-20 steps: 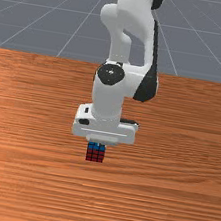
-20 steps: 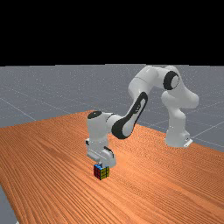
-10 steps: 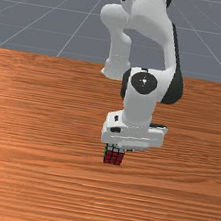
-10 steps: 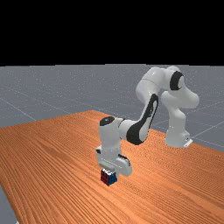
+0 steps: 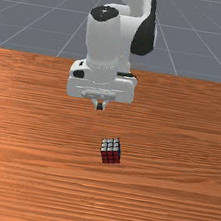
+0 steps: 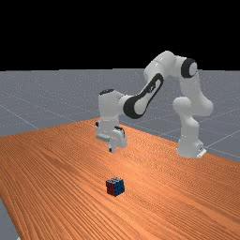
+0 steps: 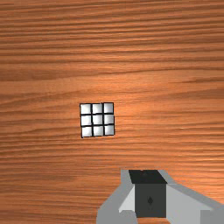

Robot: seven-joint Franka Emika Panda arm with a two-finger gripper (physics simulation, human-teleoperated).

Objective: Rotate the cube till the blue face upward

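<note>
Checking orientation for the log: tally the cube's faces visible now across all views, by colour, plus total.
White: 1, the top face
Red: 1, a side face
Blue: 1, another side face
Total: 3

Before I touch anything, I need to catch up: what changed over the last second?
The gripper has risen clear of the cube. The cube has shifted toward the front view's right and turned: its blue face went from top to side, and white is now up. Its red face still faces the front camera.
</note>
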